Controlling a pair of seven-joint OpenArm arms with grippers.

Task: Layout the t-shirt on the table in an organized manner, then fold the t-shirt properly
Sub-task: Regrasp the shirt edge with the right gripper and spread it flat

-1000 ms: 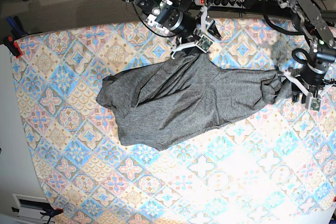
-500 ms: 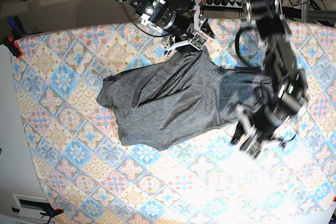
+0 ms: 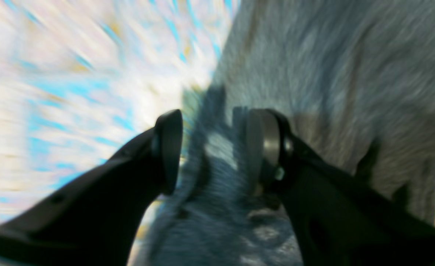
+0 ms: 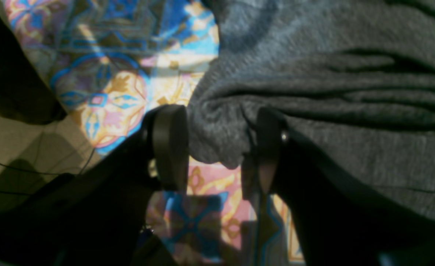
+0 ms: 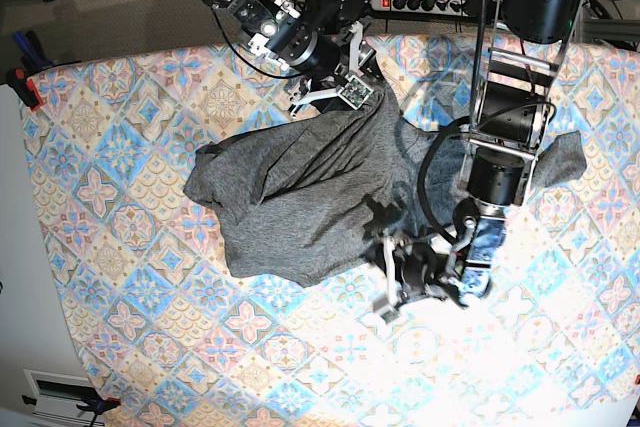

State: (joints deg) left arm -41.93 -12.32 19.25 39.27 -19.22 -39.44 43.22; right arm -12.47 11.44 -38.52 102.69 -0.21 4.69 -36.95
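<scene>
We saw the dark grey t-shirt (image 5: 320,192) lying crumpled across the upper middle of the table (image 5: 130,317), whose cloth carries pink, blue and cream floral diamonds. One part of the shirt spread toward the base view's left as a broad rumpled mass, and a narrower part reached to the right, where an edge (image 5: 570,157) showed past the left arm.

In the base view the right gripper (image 5: 335,97) sat at the shirt's upper edge, near the table's far side. Its wrist camera showed the two dark fingers (image 4: 169,146) standing apart with a bunched fold of grey knit (image 4: 217,144) between them; the fabric touched the inner face of one finger, and we took the gripper to be open around that fold of the t-shirt, with the patterned cloth visible just beneath.

The left gripper (image 5: 420,277) hung low over the shirt's lower edge, about where grey fabric met bare tablecloth. Its wrist view was heavily smeared by motion. There the fingers (image 3: 169,147) stood parted, with grey cloth seen behind and between them, but we could not tell whether they pinched it or merely stood open above it.

A power strip (image 5: 430,2) with cables lay beyond the table's far edge.
</scene>
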